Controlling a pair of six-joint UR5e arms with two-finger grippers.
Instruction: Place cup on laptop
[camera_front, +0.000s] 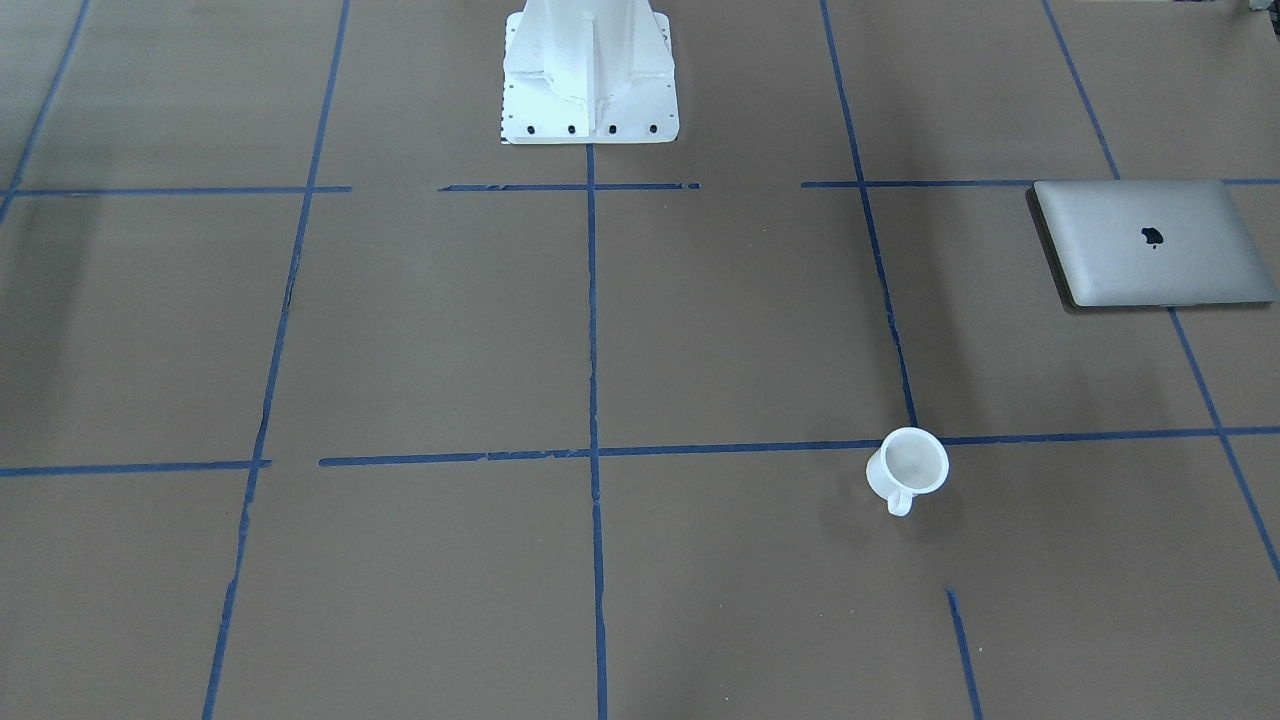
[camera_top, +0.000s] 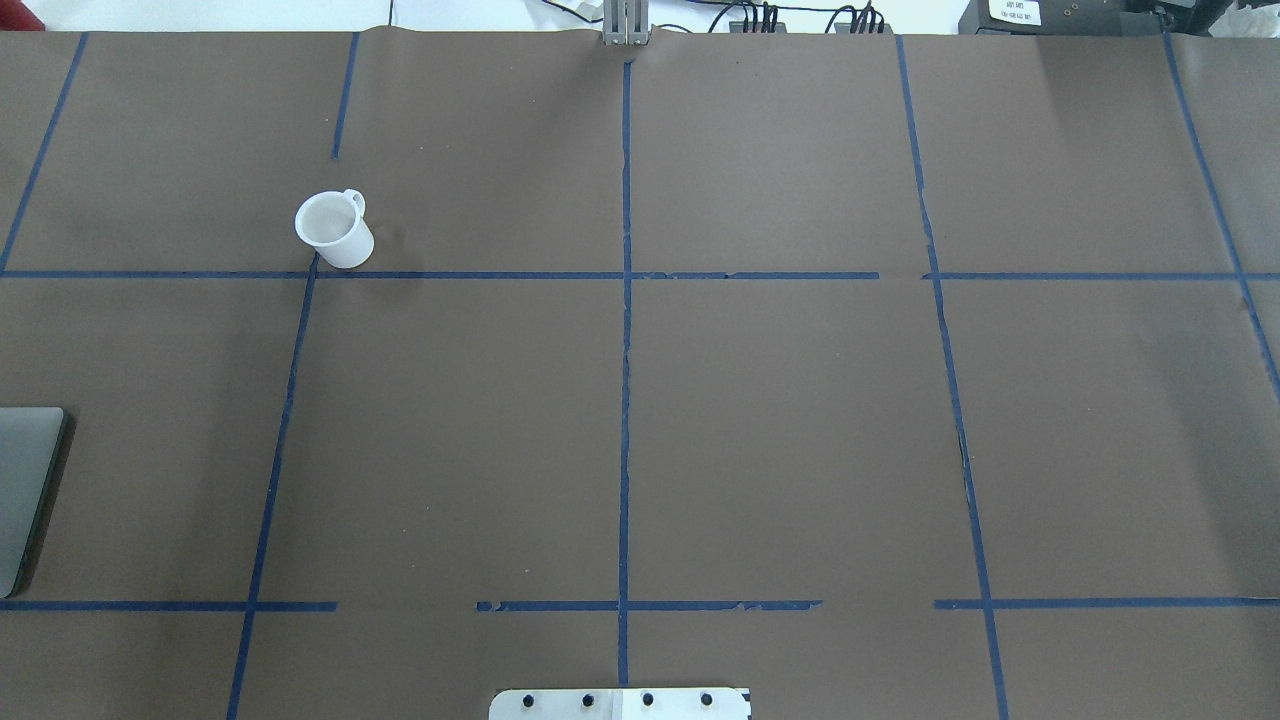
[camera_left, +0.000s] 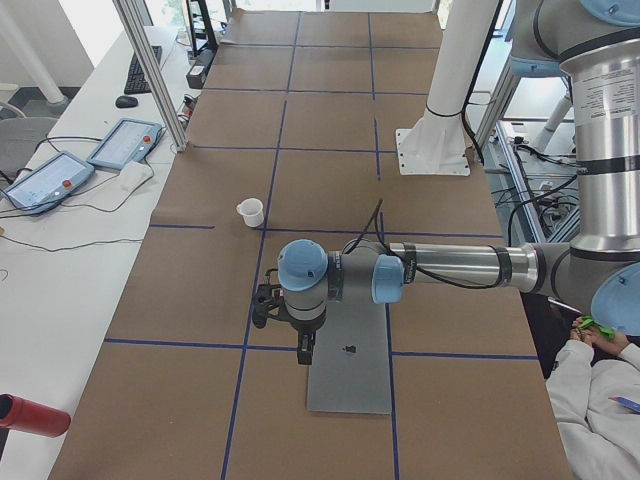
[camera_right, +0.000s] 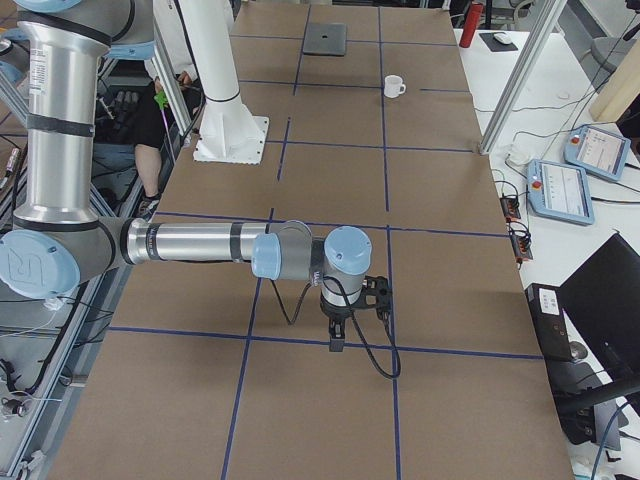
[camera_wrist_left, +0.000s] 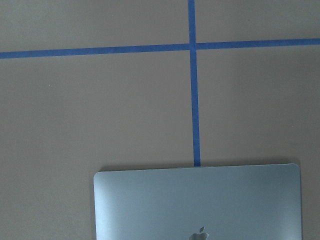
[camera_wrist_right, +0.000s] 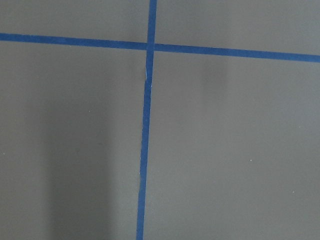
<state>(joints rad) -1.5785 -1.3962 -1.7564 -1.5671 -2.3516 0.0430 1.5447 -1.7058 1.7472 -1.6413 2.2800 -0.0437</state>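
**White cup untouched, laptop lid bare: pick-up not yet begun**

Overhead view, L to R: the laptop (camera_top: 28, 490) lies shut and flat at the far left, cut by that view's edge. The cup (camera_top: 335, 230) stands upright further out toward the operators' side, just past a tape line (camera_top: 480, 275), with its handle turned away from the robot. The centre and right half show only brown paper (camera_top: 790, 430) and more tape.

The left gripper (camera_left: 303, 352) hangs about over the laptop's edge, well apart from the cup. The right gripper (camera_right: 335, 340) hangs near a tape crossing at the table's other end, far from both things. Each shows in a side view only, so I can't tell whether the fingers are spread or together. Neither holds the cup, which sits on the table.

Step in hand, as I judge it: the very start, approach to the cup not begun. The left arm is much the nearer, so it's prob. the one to go. Next move calls for travel out and across to the cup, then a descent with fingers spread wide enough for the rim or wall, lined up to miss the handle.

Edges & room: nothing stands between cup and laptop, so the carry path looks open. The lid is a broad flat target, but the cup should land well inside its rounded corners, e.g. near the logo. The cup is small and light, so a sideways knock on the way down could tip it
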